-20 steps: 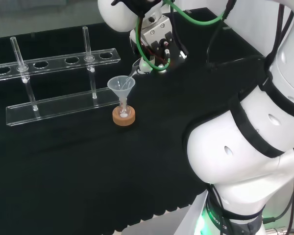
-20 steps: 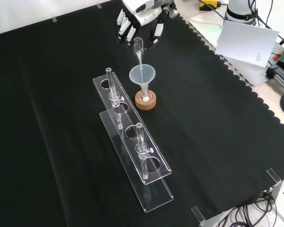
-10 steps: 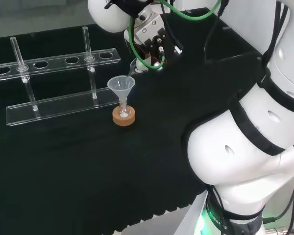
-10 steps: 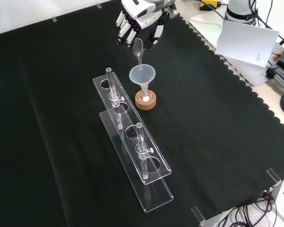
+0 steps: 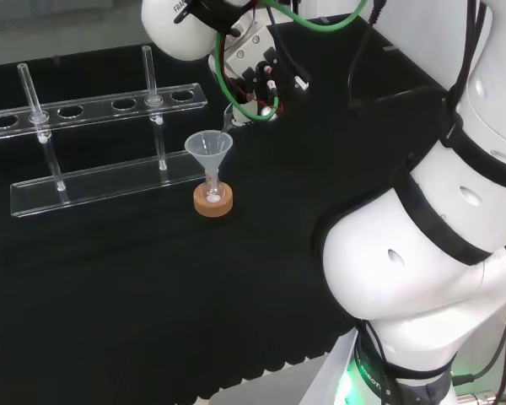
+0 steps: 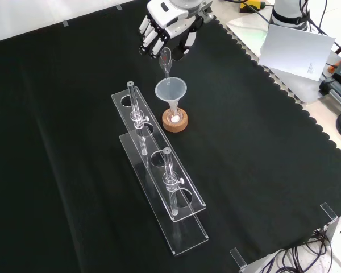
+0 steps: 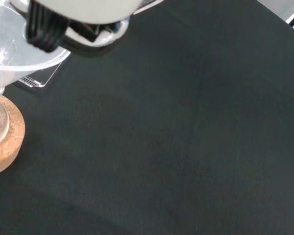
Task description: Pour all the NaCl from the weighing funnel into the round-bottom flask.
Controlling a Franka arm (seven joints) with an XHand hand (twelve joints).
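1. I am seeing the hand [image 6: 165,25] staying at about the same height and place as a second ago, only turned a little.
2. The weighing funnel [image 6: 165,61] is staying with it: its spout is still at the plastic funnel's mouth, tilted spout-down.
3. The fingers [image 6: 150,37] are curling around the weighing funnel's upper end and pinching it against the thumb.
4. The plastic funnel is standing upright in the neck of the round-bottom flask [image 6: 174,118], which is resting on its cork ring [image 6: 175,122]. Neither is moving between frames. A pale patch is showing at the flask's bottom; I cannot tell how much powder it is.
5. In the wrist view, the cork ring [image 7: 5,147] and the funnel's rim [image 7: 34,61] are sitting close to the camera, with bare black cloth [image 7: 186,147] beyond.
6. A clear rack [image 6: 159,187] carrying two upright glass tubes is lying just beside the flask, to its left in the front view, unchanged and not touching the hand.
7. In the head view, the arm's white links [image 5: 438,211] are standing at the right, clear of the flask [image 5: 212,196].
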